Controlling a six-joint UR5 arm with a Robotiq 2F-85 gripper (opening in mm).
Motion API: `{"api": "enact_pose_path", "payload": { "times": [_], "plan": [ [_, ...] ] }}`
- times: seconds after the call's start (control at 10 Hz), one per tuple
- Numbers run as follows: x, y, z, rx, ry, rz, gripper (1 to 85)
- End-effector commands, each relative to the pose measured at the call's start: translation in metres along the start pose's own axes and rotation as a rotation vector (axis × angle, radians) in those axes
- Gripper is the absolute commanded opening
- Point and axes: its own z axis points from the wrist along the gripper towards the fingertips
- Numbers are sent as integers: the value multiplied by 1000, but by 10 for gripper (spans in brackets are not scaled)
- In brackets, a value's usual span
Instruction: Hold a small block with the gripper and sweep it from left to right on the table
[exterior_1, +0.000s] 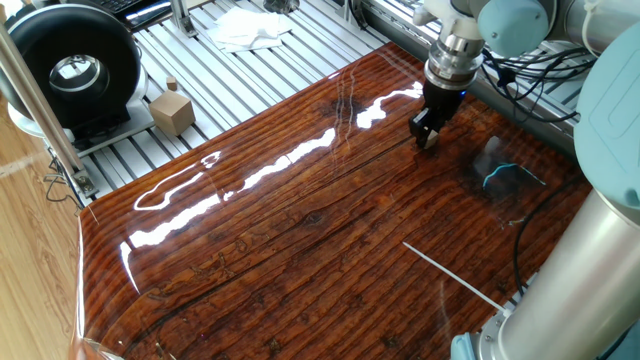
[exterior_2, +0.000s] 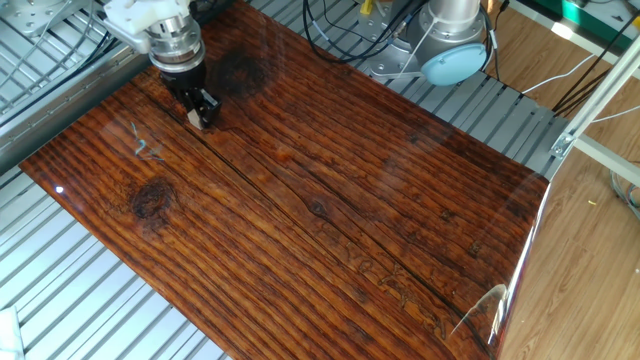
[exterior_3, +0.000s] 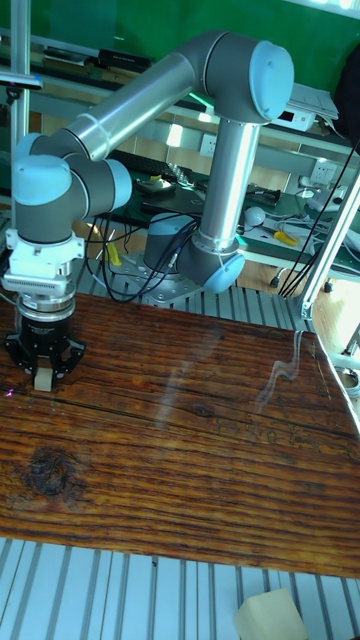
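Note:
My black two-fingered gripper (exterior_1: 427, 139) (exterior_2: 198, 116) (exterior_3: 43, 378) points straight down at one end of the glossy red-brown table (exterior_1: 300, 230) (exterior_2: 320, 200) (exterior_3: 180, 450). Its fingers are shut on the small block (exterior_3: 43, 379) (exterior_2: 194, 118), a tiny pale tan cube that sits right at the board's surface. In the tall fixed view the block shows between the two fingertips, near the table's left end. In one fixed view the fingers mostly hide the block.
A larger tan cube with a separate small one behind it and a black round device (exterior_1: 70, 70) stand on the slatted aluminium frame (exterior_1: 250, 70). A white cloth (exterior_1: 248, 28) lies farther back. The arm's base (exterior_2: 440, 40) and cables sit beside the table's long edge.

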Motion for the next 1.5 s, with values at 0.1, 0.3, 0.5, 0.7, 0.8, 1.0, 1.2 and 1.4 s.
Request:
{"api": "enact_pose_path", "payload": {
  "times": [0.1, 0.3, 0.5, 0.7, 0.8, 1.0, 1.2, 1.4],
  "plan": [
    [-2, 4, -1, -9, -7, 14, 10],
    [-2, 4, -1, -9, -5, 16, 10],
    [-1, 5, -1, -9, -2, 22, 10],
    [-1, 7, -1, -9, 1, 28, 10],
    [-1, 8, -1, -9, 1, 31, 10],
    [0, 9, -1, -9, 4, 34, 10],
    [0, 9, -1, -10, 5, 36, 10],
    [0, 11, -1, -12, 5, 39, 10]
  ]
}}
